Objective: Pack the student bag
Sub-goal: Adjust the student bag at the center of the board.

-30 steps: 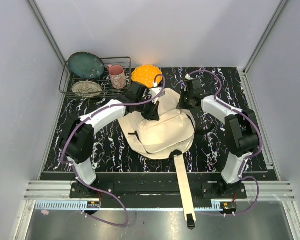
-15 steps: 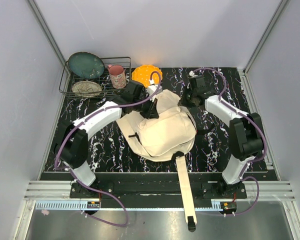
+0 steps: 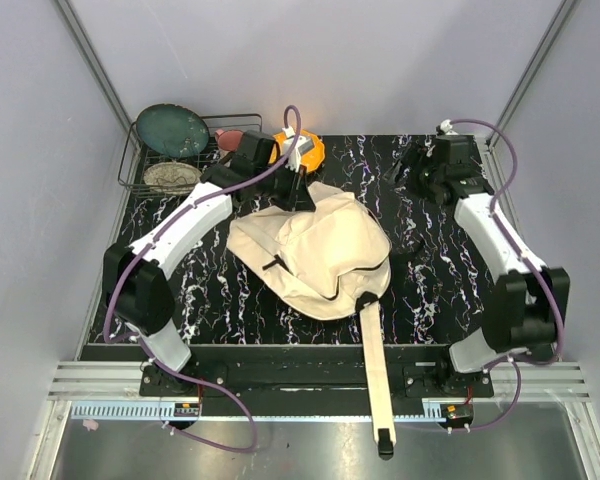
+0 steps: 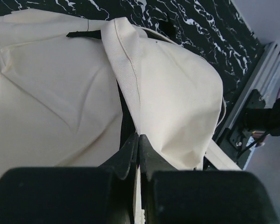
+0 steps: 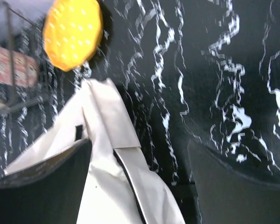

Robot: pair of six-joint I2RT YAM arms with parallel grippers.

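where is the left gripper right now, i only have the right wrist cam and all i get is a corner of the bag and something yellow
Observer: The left gripper is at the far edge of the student bag, shut on a fold of its canvas.
Operator: ok and is my right one over the bag
Observer: No. In the top view the right gripper is open over the bare table, apart from the bag.
Operator: anything hanging off the table
Observer: One long strap runs off the near edge between the arm bases.
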